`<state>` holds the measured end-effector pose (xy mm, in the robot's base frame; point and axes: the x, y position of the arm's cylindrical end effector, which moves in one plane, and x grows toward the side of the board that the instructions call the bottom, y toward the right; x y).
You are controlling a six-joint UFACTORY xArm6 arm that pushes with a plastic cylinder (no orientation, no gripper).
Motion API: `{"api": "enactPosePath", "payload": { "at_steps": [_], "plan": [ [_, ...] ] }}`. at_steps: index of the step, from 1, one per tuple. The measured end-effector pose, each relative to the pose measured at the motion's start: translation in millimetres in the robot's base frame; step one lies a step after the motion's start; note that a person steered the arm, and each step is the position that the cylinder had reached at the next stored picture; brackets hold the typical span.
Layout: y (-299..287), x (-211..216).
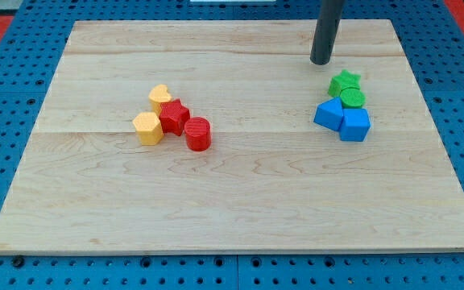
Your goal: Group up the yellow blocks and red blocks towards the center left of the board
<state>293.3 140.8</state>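
Wooden table (240, 201) over blue pegboard (6, 72) held yellow heart (160, 97), yellow hexagon (148, 128), red star (175, 115) and red cylinder (198, 134) clustered centre-left; my tip (321, 60), a jawless end effector gripping nothing, stood just behind green star (345, 81), green cylinder (353, 99) and blue blocks (343, 120).

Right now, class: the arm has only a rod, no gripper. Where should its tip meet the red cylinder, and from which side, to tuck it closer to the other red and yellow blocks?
It cannot grip, only push. My tip is far off, behind the green star. I would probably press the red cylinder's curved wall on its right, pushing left toward the red star and yellow hexagon, centred since a round wall may roll aside.
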Motion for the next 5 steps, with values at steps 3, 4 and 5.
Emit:
{"api": "enactPosePath", "payload": {
  "at_steps": [3, 4, 5],
  "plan": [
    [-13, 19],
    [-59, 63],
    [-107, 132]
  ]
}}
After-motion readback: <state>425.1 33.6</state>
